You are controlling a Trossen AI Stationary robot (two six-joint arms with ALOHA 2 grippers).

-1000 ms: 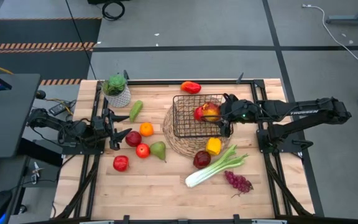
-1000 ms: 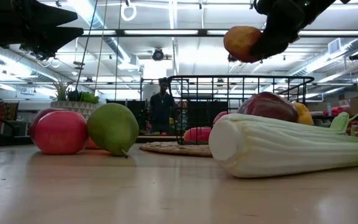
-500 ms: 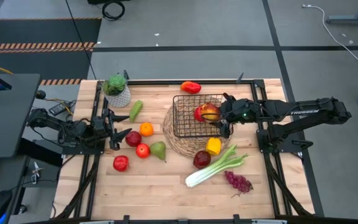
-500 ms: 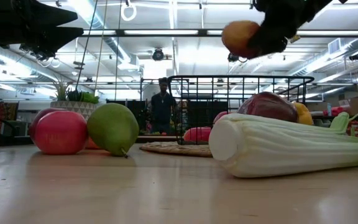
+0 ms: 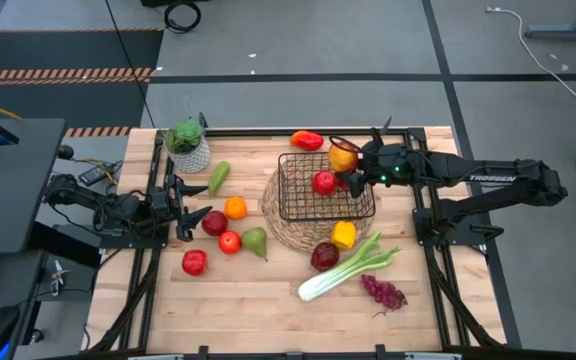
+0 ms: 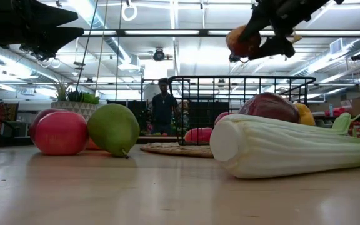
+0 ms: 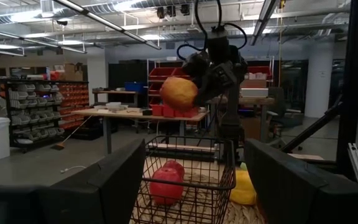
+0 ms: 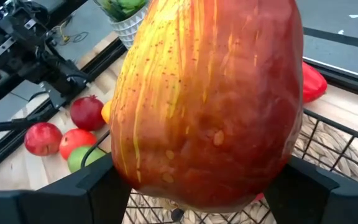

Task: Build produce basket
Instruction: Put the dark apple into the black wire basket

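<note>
A: Start with the counter (image 5: 268, 310). Why is the basket (image 5: 298, 200) placed where it is?

B: It stands on the round woven mat (image 5: 283, 235) mid-counter, probably so either arm can reach it. Two red fruits lie inside already.

A: And the loose produce?

B: Celery (image 5: 343, 270), grapes (image 5: 383, 292) and a dark apple (image 5: 324, 256) sit on the near right; apples, a pear (image 5: 255, 241) and an orange (image 5: 235, 207) sit left of the basket.

A: The right gripper (image 5: 353, 168)?

B: It hangs over the basket's far right corner, fingers pinching a red-and-yellow fruit (image 8: 210, 106) from both sides, held high to clear the rim, I'd judge.

A: The left gripper (image 5: 186, 205)?

B: It waits at the left edge, fingers spread, holding nothing.
</note>
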